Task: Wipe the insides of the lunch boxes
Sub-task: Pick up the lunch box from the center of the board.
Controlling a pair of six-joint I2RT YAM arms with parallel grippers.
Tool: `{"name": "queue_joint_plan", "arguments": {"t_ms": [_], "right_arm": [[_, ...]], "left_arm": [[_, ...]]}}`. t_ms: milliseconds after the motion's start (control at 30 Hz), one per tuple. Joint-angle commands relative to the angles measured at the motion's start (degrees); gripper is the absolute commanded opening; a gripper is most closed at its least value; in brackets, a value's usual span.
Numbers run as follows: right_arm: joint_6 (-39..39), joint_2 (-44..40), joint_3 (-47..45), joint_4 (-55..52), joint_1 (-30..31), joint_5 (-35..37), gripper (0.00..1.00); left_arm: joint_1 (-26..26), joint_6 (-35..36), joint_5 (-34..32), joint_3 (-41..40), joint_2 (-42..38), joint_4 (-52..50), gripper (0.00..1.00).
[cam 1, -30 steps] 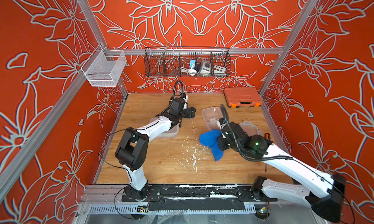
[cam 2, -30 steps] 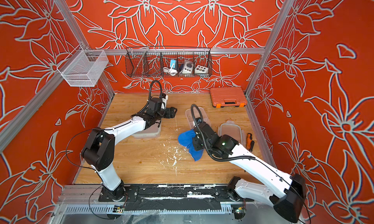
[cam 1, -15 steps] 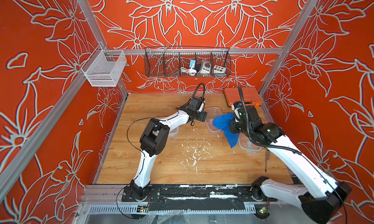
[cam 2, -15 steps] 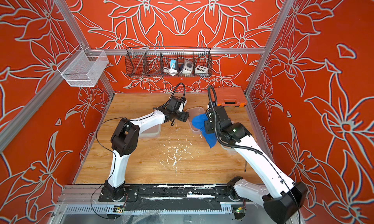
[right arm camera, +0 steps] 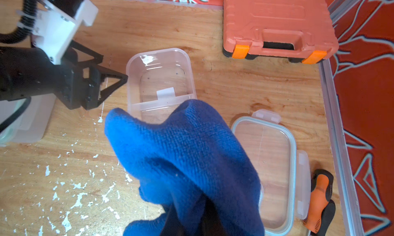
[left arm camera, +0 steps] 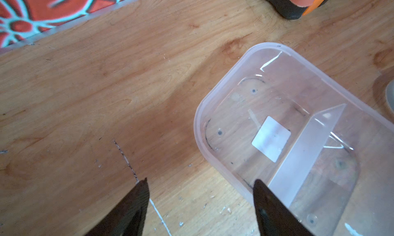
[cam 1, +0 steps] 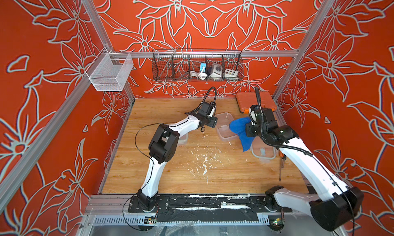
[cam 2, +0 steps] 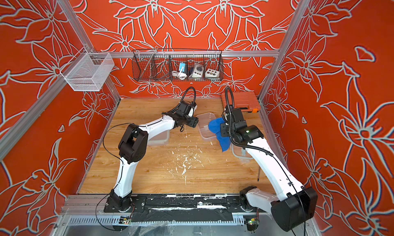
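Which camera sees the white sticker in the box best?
The left wrist view: the white sticker is large and unblocked in the divided lunch box. The right wrist view shows it small, by the divider. In both top views it is too tiny to tell.

Enclosed by orange-red walls (cam 1: pixel 202 21) printed with white-outlined flowers, framed in silver aluminium rails (cam 1: pixel 266 53). Below, scuffed light wooden tabletop (cam 1: pixel 170 173) flecked white. Hung above: black wire basket (cam 1: pixel 166 74), white mesh basket (cam 1: pixel 108 74).

light: bright, even | shadows: soft | glare — lunch box (left arm camera: pixel 271 62) wall
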Motion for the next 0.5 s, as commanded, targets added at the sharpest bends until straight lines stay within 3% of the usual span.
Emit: {"name": "queue_joint_plan", "arguments": {"t_ms": [0,233,333,467], "right_arm": [[1.03,-1.63,-2.86,-0.94,-0.46,-2.09,0.00],[1.59,-3.94,-6.94,-0.86,-1.12,-3.21,0.00],[1.50,-4.57,-7.64,-0.97,-1.89,-3.80,0.00],[1.76,-5.06,-8.50,-0.60,-2.90,-5.55,0.00]], "left_arm": [[0.32,4.47,-1.48,2.93,1.05,2.11,0.76],[1.06,22.16,5.89,12.39,7.00,3.58,0.77],[2.47,24.17,11.66,19.11,12.19,0.40,0.77],[2.79,26.32,13.20,25.62,17.69,-1.90,0.76]]}}
